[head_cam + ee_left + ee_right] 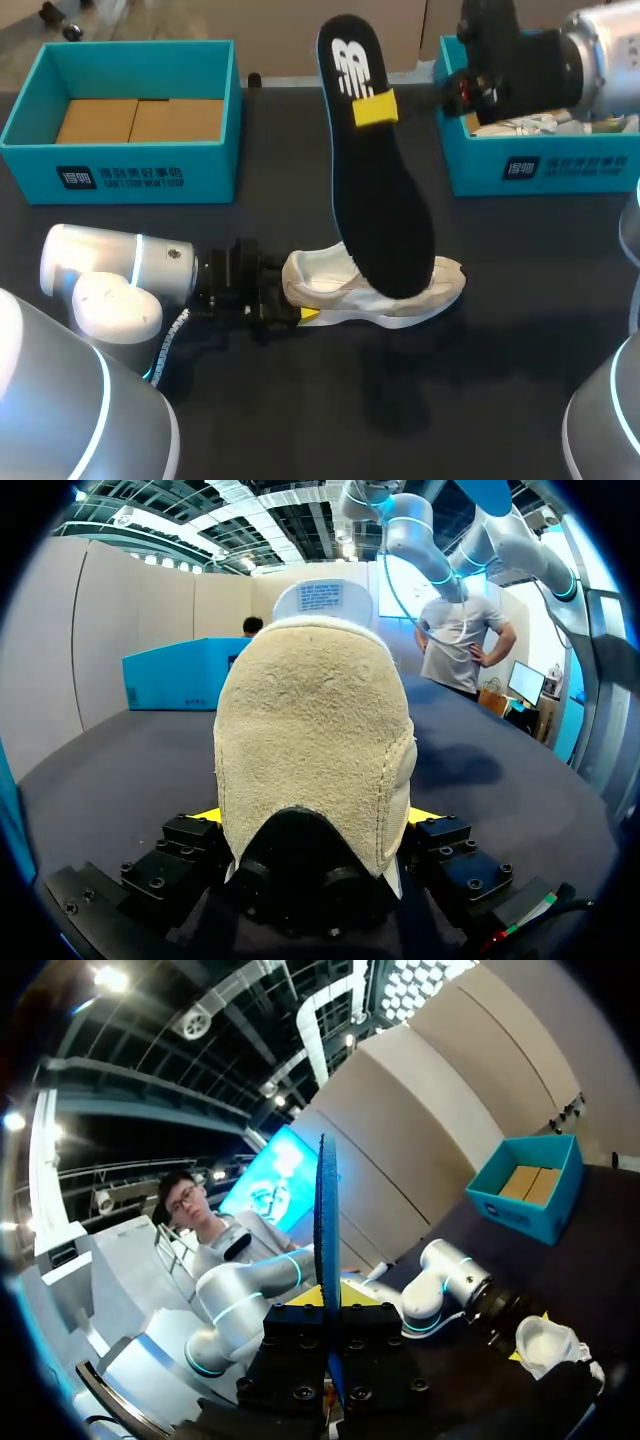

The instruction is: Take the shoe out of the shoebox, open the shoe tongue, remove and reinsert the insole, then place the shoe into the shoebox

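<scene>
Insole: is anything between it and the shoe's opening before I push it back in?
Nothing visible. The insole, clamped by the right gripper, hangs with its lower end at the opening of the shoe. The left gripper holds the heel, clear of that path. The tongue's position can't be seen.

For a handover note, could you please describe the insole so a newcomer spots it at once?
Near the middle of the dark table lies a white shoe, the left gripper shut on its heel. Standing over it in the right gripper is the insole: the only long, flat, black piece, white logo near its upper end.
</scene>
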Available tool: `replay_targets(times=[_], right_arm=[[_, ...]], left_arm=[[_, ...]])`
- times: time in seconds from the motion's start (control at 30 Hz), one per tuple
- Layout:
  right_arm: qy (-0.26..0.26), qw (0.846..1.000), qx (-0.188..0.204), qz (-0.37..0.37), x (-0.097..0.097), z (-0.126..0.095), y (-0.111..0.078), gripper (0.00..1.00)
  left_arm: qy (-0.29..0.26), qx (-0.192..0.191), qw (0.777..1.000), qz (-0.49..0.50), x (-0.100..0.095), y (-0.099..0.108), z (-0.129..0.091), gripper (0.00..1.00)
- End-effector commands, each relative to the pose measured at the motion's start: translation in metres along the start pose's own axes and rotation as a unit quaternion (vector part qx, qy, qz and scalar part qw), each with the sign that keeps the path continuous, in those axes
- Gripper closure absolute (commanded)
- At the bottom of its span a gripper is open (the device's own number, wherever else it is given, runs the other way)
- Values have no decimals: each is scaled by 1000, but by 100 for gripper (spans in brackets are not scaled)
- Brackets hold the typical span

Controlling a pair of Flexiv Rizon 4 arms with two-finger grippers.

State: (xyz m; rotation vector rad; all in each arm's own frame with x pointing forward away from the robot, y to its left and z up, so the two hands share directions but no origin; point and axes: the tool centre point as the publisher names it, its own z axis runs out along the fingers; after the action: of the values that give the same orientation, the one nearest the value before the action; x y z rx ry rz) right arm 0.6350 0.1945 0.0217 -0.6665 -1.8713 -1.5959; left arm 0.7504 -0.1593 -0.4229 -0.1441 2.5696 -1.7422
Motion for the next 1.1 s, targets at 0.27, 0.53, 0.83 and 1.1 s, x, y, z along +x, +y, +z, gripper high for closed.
replay_targets(times=[0.27, 0.53, 0.83, 1.1], right_arm=[[-16, 999, -44, 0, 17, -6, -24, 100], [-18, 999, -50, 1, 18, -7, -25, 100], [-18, 999, -50, 1, 18, -7, -25, 100], [-13, 998, -60, -2, 20, -9, -26, 100]], left_arm=[[0, -2, 1000, 0, 0, 1, 1, 100], [0, -2, 1000, 0, 0, 1, 1, 100], [0, -2, 1000, 0, 0, 1, 1, 100], [0, -2, 1000, 0, 0, 1, 1, 100]])
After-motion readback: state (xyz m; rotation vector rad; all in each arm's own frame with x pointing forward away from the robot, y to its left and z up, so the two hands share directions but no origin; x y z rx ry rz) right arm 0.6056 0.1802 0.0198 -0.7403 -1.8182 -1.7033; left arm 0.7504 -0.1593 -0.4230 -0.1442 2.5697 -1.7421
